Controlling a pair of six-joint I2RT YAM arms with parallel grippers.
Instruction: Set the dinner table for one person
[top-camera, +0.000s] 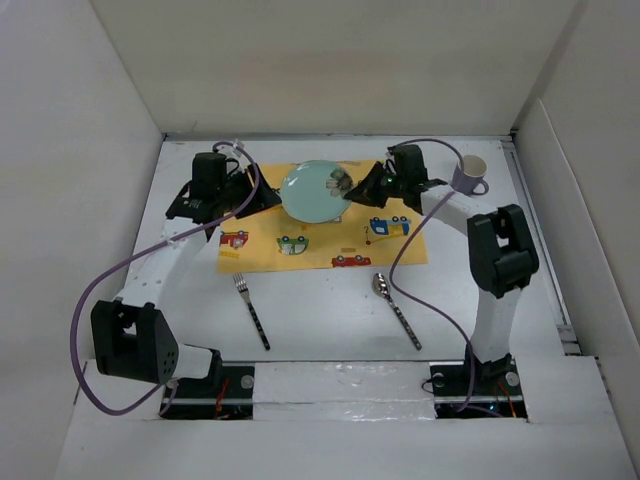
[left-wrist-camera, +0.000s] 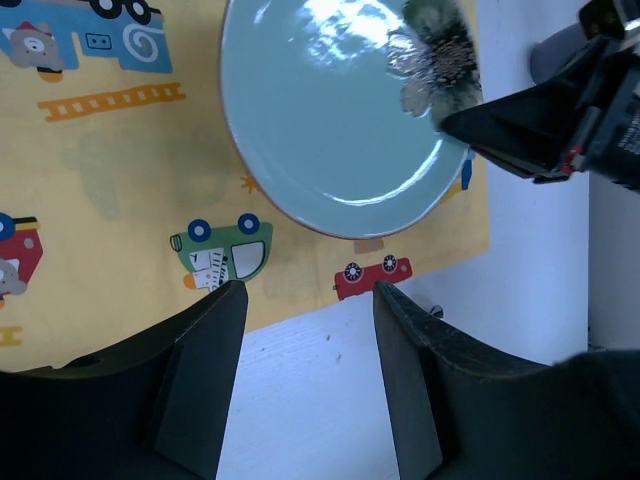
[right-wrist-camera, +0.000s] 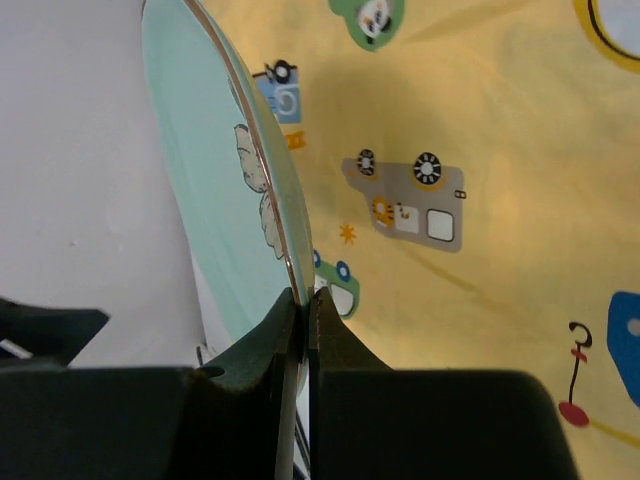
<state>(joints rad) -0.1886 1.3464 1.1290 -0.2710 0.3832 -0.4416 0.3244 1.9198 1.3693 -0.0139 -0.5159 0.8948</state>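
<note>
A pale green plate (top-camera: 312, 190) with a grey flower print is held up in the air above the yellow car-print cloth (top-camera: 320, 245) on the white dinner table (top-camera: 330, 320). My right gripper (top-camera: 352, 192) is shut on the plate's right rim; the right wrist view shows the fingertips (right-wrist-camera: 290, 310) pinching the rim of the plate (right-wrist-camera: 215, 200), seen edge-on. My left gripper (top-camera: 262, 197) is open and empty just left of the plate. In the left wrist view it (left-wrist-camera: 308, 300) hovers over the cloth's edge, short of the plate (left-wrist-camera: 330, 120).
A fork (top-camera: 252, 312) and a spoon (top-camera: 396, 310) lie on the table in front of the cloth. A purple mug (top-camera: 470, 175) stands at the far right. White walls enclose the table.
</note>
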